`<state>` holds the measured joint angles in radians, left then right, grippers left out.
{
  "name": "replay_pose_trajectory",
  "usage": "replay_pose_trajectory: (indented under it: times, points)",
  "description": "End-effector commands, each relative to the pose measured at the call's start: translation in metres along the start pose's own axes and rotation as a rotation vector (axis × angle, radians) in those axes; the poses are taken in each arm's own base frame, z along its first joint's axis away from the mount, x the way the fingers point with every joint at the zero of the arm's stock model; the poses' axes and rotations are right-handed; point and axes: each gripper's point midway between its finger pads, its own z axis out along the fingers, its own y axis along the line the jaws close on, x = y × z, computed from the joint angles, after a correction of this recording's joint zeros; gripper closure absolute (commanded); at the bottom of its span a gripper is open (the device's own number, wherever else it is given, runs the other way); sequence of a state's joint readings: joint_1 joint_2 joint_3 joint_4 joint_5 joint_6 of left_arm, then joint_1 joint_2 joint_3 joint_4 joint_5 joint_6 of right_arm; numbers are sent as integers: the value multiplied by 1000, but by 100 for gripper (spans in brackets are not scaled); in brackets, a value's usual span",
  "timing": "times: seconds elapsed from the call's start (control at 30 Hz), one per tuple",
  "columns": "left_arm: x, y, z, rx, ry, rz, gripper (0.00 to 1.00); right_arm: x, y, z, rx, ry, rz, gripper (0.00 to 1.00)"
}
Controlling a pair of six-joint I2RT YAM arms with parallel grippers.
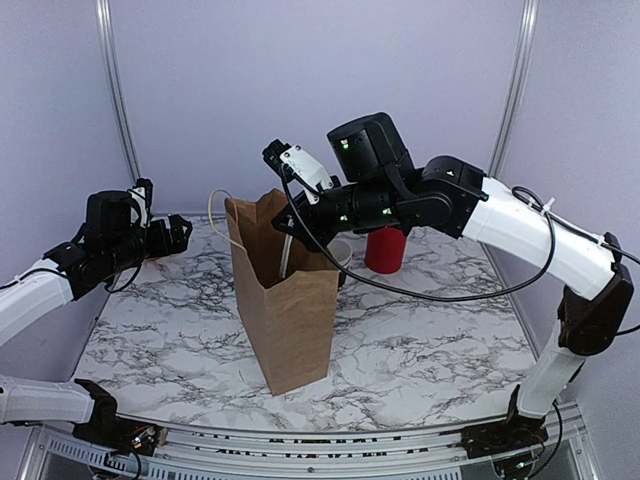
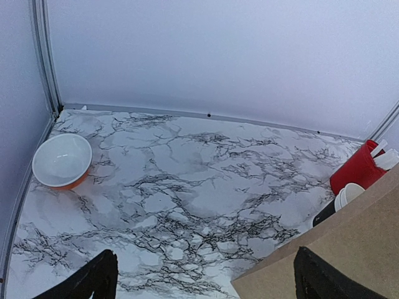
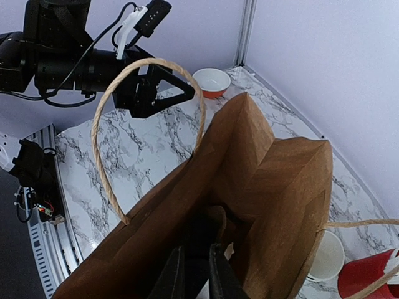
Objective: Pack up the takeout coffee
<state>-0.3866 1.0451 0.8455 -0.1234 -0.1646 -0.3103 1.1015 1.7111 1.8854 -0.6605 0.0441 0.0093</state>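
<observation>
Brown paper bag (image 1: 287, 300) stands upright near the middle of the marble counter (image 1: 420, 350), mouth open, one twine handle (image 3: 118, 118) arching above the rim.

Right pincer (image 1: 289, 250) is lowered into the bag's mouth from above. In the right wrist view its two fingers (image 3: 219, 274) lie close together just inside the bag's mouth. The interior is in shadow, and I cannot tell whether they are clamped on anything or merely near each other.

Takeout coffee: not positively identified. A dark shape sits inside the bag just past the right pincer's fingers, too shadowed to confirm as the cup.

Left pincer (image 1: 176, 233) is held above the counter's left rear area, well apart from the bag, with nothing in it. The left wrist view shows its fingers (image 2: 93, 280) spread wide.

Other items: an orange bowl (image 2: 61, 161) with a white interior sits at the far left corner. A red cup (image 1: 385, 250) holding white utensils stands behind the bag to the right. Black cups with white rims (image 2: 346, 195) sit between the red cup and the bag, just beside the red cup.
</observation>
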Motion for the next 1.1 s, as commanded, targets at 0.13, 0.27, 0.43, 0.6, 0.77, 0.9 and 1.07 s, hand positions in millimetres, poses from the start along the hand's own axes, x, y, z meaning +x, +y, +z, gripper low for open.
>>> replay_pose_trajectory:
  times: [0.13, 0.27, 0.43, 0.6, 0.77, 0.9, 1.07]
  points:
    - [1, 0, 3, 6, -5, -7, 1, -16, -1, -8, 13, -31, -11, 82]
    - [1, 0, 3, 7, -5, -7, 1, -17, -1, -8, 13, -33, -15, 79]
    - [0, 0, 3, 5, -8, -7, 1, -18, -1, -9, 14, -38, -16, 75]
    - [0, 0, 2, 6, -9, -7, 1, -20, -1, -9, 16, -44, -15, 71]
    - [0, 0, 2, 5, -11, -6, 1, -20, -2, -9, 18, -47, -15, 67]
    - [-1, 0, 2, 6, -11, -6, 1, -21, -2, -10, 20, -51, -14, 56]
    - [0, 0, 2, 5, -9, -6, 1, -21, -2, -9, 20, -56, -12, 47]
